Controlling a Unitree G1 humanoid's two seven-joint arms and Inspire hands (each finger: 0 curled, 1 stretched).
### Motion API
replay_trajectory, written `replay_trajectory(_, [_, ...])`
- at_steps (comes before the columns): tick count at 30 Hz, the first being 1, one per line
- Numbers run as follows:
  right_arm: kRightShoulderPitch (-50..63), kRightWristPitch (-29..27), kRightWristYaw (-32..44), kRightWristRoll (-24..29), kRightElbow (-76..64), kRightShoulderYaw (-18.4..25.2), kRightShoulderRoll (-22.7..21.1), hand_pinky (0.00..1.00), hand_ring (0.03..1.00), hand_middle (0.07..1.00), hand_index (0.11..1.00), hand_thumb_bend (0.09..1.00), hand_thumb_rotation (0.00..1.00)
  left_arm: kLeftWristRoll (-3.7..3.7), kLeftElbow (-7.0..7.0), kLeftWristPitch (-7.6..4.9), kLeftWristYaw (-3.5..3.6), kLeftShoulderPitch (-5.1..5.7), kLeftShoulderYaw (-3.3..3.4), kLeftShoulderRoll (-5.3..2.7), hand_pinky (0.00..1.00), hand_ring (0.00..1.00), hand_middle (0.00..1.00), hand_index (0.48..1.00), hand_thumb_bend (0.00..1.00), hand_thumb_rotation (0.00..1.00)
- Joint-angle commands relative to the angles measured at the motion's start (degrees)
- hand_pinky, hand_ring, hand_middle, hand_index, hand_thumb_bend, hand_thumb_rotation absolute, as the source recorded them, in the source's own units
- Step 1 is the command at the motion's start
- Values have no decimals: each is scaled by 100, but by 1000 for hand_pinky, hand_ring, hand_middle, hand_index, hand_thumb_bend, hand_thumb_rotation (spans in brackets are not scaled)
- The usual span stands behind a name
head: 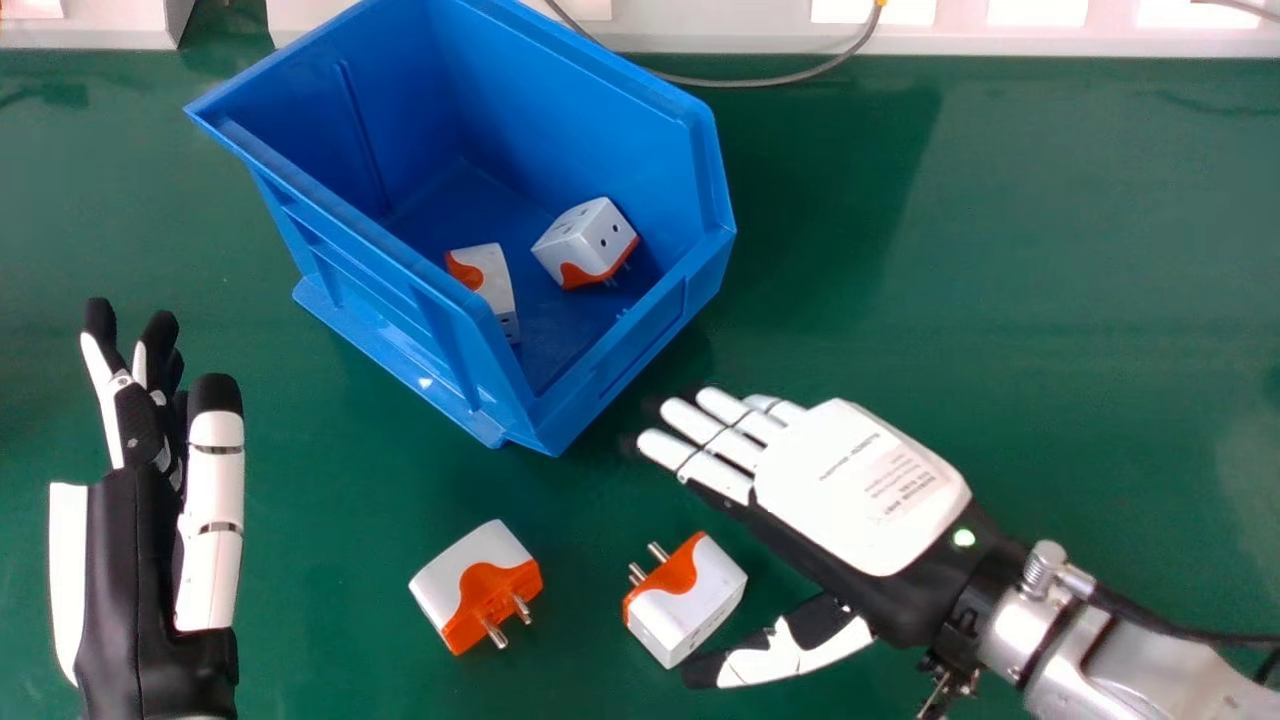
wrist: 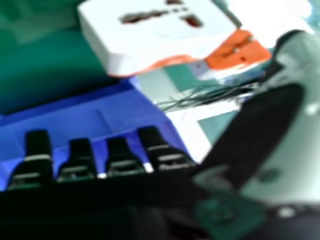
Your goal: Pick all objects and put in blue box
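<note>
"Right hand (head: 860, 490), lower right: fingers lying straight, thumb apart. Near adapter (head: 690, 600) sitting beside thumb, second adapter (head: 478, 585) lying lower centre-left."

"Risk: crooked closing, probably sending it skidding. Blue box (head: 640, 340) wall blocking low carries, upper centre-left; two plugs (head: 585, 240) lying inside. Left hand (head: 145, 580) idling, lower left. Cable (head: 780, 80) trailing, top."

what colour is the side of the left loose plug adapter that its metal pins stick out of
Orange; the pin side of that adapter shows best in the head view.

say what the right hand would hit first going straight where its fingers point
The right hand would probably meet the blue box first, at its near corner, though the hand's height is hard to judge.
</note>
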State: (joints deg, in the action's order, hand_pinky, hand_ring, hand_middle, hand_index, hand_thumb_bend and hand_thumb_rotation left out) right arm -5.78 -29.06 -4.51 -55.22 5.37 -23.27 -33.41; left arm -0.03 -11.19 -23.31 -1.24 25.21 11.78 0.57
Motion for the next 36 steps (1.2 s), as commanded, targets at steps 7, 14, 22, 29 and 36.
replay_trajectory(7, [-495, -299, -450, -310, 559, -264, -106, 787, 916, 926, 873, 454, 596, -101, -216, -45, 1, 34, -3, -8, 1000, 1000, 992, 993, 371, 833])
replay_trajectory(14, [-780, -412, -572, -412, 1023, -460, -105, 785, 897, 901, 861, 450, 586, -62, -293, 47, -19, 40, -4, 7, 1000, 1000, 995, 996, 351, 844])
replay_trajectory(22, [-1155, -355, -873, -683, 1610, -795, 27, 735, 858, 867, 829, 420, 522, -131, -364, 127, -6, 13, -2, -6, 1000, 1000, 991, 994, 335, 831])
replay_trajectory(29, [-1446, -291, -1279, -892, 2090, -1105, 150, 718, 835, 844, 804, 418, 448, -157, -433, 142, 4, 27, -13, -4, 1000, 1000, 995, 996, 355, 814])
replay_trajectory(36, [-1596, -221, -1462, -989, 2227, -1370, 209, 700, 820, 831, 789, 425, 421, -141, -502, 179, -11, 58, -23, -25, 1000, 1000, 994, 992, 355, 812])
